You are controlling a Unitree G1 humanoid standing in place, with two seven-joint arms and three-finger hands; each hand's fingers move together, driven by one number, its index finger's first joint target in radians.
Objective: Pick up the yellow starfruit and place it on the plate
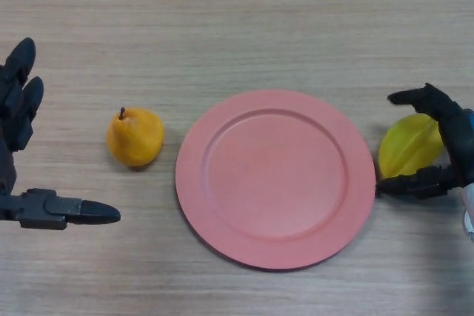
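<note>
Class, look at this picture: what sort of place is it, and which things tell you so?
Probably a robot test bench rather than a kitchen: a plain wooden table holds only a pink plate, a pear and a starfruit, with black robot hands at both sides.

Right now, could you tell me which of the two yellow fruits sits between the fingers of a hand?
The starfruit, right of the plate, enclosed by the right hand. The pear lies untouched.
</note>
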